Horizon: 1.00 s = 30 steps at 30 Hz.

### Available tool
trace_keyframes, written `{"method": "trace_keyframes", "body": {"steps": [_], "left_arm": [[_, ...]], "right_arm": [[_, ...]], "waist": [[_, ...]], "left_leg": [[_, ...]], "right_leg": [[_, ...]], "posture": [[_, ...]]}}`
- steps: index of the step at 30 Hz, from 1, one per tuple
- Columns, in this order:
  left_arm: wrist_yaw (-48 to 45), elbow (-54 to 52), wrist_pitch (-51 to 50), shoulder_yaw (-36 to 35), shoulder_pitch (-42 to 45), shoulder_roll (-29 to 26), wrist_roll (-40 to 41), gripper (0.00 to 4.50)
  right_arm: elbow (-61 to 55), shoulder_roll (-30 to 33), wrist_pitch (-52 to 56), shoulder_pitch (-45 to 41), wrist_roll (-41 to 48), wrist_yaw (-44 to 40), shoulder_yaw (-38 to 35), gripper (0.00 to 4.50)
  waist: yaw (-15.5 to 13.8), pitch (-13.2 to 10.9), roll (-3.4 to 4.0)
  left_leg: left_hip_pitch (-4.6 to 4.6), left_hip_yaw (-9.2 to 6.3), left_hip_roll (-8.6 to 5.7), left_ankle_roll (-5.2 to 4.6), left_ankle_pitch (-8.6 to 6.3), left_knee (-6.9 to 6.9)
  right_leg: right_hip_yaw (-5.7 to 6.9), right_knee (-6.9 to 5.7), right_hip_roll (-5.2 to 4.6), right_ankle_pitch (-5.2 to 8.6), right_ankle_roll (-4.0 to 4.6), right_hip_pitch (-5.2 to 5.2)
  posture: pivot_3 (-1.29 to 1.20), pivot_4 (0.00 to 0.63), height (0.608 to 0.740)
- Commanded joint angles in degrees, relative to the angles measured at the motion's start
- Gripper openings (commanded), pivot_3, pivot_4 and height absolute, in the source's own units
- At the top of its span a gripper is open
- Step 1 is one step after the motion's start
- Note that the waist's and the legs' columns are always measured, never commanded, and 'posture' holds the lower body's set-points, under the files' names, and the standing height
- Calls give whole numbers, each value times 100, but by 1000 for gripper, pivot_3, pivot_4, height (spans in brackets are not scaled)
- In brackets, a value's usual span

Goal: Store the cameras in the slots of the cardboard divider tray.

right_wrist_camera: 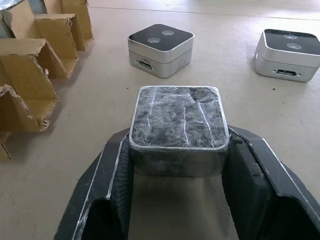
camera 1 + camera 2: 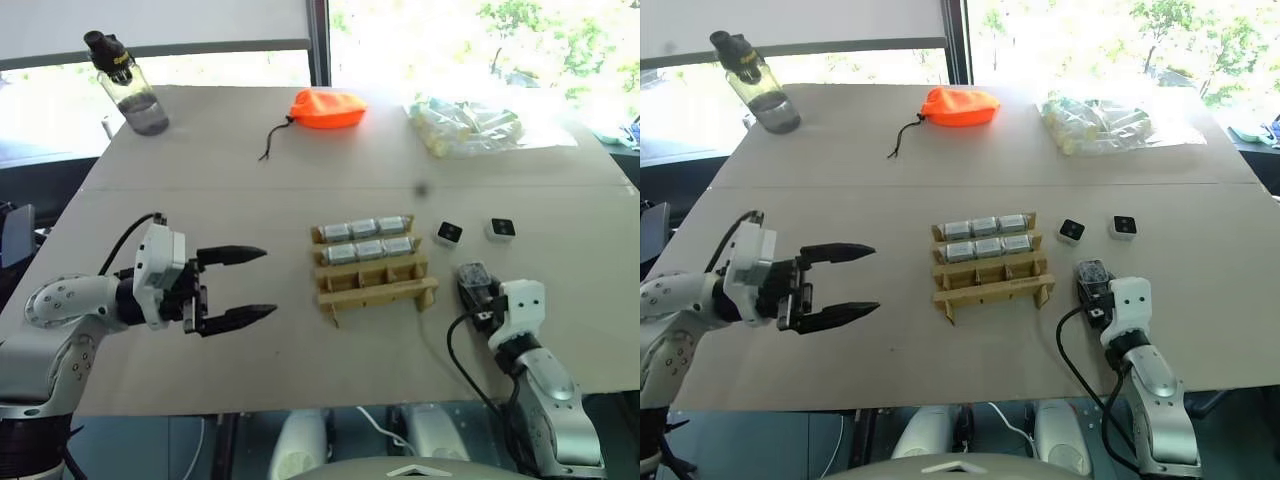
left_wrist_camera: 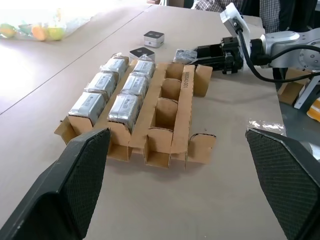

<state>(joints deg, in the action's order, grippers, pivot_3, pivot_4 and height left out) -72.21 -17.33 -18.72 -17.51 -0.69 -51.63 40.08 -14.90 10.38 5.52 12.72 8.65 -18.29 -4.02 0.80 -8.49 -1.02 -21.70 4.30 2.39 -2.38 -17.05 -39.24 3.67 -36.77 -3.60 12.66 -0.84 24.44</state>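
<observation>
The cardboard divider tray point(image 2: 377, 291) lies mid-table. Its two far rows hold several silver-wrapped cameras point(image 2: 367, 238), and the near row point(image 3: 169, 102) stands vacant. Two bare cameras with black faces point(image 2: 449, 233) point(image 2: 501, 228) rest on the table just right of the tray. My right gripper point(image 2: 1092, 287) is low at the tray's right end, shut on a film-wrapped camera point(image 1: 177, 122) that sits between both fingers. Left of the tray, my left gripper point(image 2: 266, 282) hovers open, pointing toward it with nothing between its fingers point(image 3: 75, 185).
An orange pouch point(image 2: 327, 108) with a black cord lies at the back centre. A water bottle point(image 2: 130, 85) stands back left. A clear plastic bag of items point(image 2: 465, 125) lies back right. The table's front edge runs just below both arms.
</observation>
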Motion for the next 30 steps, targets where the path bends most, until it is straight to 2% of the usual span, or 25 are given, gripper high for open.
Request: {"method": "trace_keyframes", "body": {"steps": [1,4,8,11,14,18,22,30], "left_arm": [[298,-189,-317,-96,102,20,184,4500],[670,-224,-768,82,363,39,250,4500],[909,-205,-1622,254,839,5,682,4500],[971,-222,-1920,380,1059,-48,715,4500],[1113,28,-2122,771,1659,94,568,4500],[1342,333,-2448,1233,2345,365,434,4500],[1328,536,-2531,1765,2849,606,116,4500],[973,1109,-2510,2254,3637,884,-220,4500]], "right_arm": [[38,492,-247,-78,173,-625,-57,1909],[171,1213,-686,-398,164,-1282,-167,1909],[472,2232,-1778,-1095,-167,-2251,86,1909],[695,2519,-2102,-1675,-176,-2546,196,1909],[1042,2880,-2800,-2723,-520,-3028,536,1909],[1516,2979,-3691,-3616,-1187,-3198,1101,1909],[1971,2764,-4629,-4420,-1854,-3108,1706,1909],[2673,2433,-5854,-5307,-2511,-2942,2464,1909]], "waist": [[-6,-3,4],[-20,-12,9],[-24,-23,14],[-2,-26,6],[-18,-46,6],[-43,-44,-1],[-37,-47,-3],[-37,-55,-10]], "left_leg": [[0,0,-1,0,0,0],[-4,-2,-5,-2,0,0],[-5,3,-16,-6,-2,-1],[-6,0,-9,-3,0,0],[-6,-1,-7,-1,1,0],[-15,2,-11,-1,2,-5],[-27,4,-14,0,2,-6],[-32,3,-16,2,3,-11]], "right_leg": [[0,0,1,0,0,0],[1,0,1,-1,0,1],[6,0,0,-13,-21,3],[5,0,15,-14,-22,5],[2,-3,24,-25,-3,8],[8,0,23,-26,-3,15],[9,3,20,-27,-4,21],[15,-2,12,-27,-5,26]], "posture": [[0,150,726],[0,150,726],[0,150,726],[0,150,726],[0,150,726],[0,150,726],[0,150,726],[0,150,726]]}}
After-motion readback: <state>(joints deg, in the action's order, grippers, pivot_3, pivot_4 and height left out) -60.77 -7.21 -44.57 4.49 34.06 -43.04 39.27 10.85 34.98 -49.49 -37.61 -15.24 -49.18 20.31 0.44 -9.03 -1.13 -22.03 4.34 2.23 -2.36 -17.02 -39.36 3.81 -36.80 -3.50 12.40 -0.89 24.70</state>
